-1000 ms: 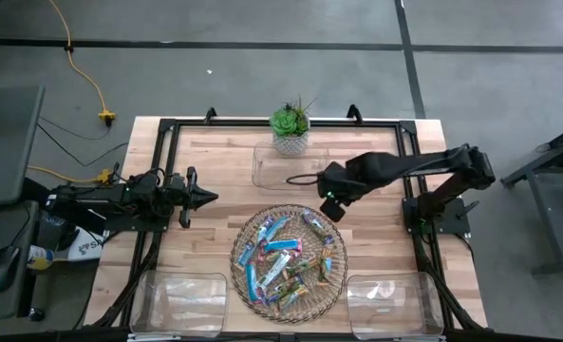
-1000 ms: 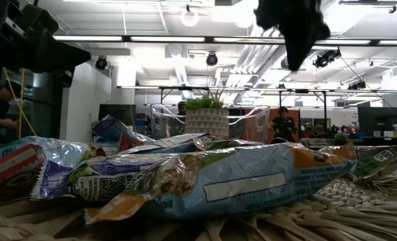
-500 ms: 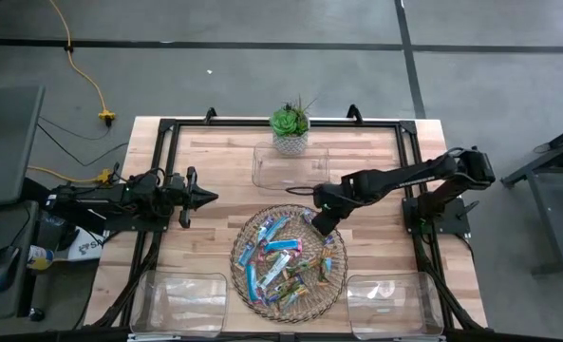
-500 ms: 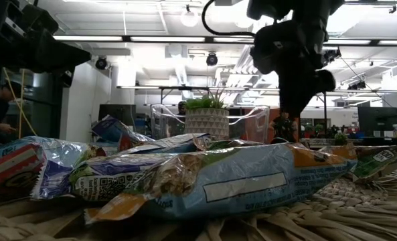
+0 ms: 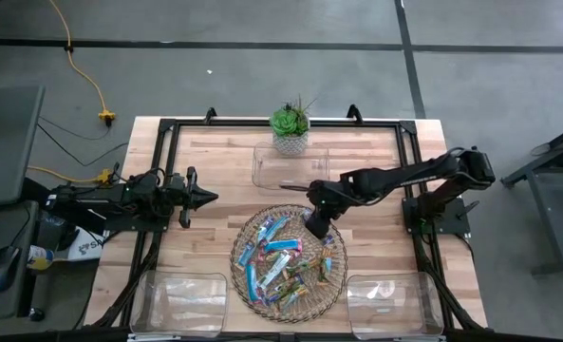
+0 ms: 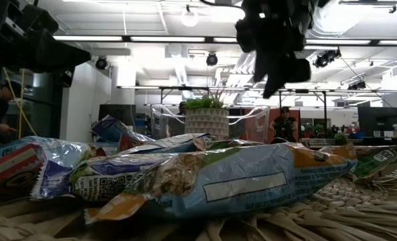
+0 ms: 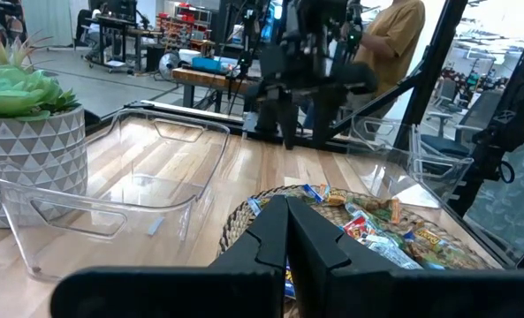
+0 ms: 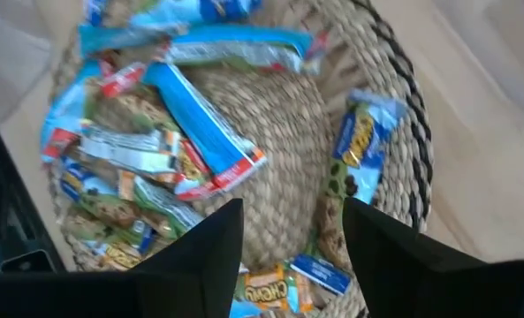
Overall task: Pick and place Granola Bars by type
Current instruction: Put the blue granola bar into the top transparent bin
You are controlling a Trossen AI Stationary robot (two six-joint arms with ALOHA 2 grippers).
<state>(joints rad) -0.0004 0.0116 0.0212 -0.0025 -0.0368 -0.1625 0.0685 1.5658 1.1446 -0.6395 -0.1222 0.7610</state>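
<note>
While the Granola Bars [image 5: 286, 261] lie heaped in the round wicker tray [image 5: 247, 231] at the middle of the bench's near half, I see none gripped. Wrappers: bright blue, tan-green, silvery. My right gripper [image 8: 292, 231] hangs just above the tray's far-right rim, fingers [image 8: 210, 252] spread wide, nothing between them. My left gripper [image 5: 208, 197] waits near the bench's left edge, jaws pressed together, empty. Clear bins: one [image 5: 290, 165] at the far edge beside a potted succulent [image 5: 290, 126], two at the near corners [image 5: 179, 302] [image 5: 394, 304].
</note>
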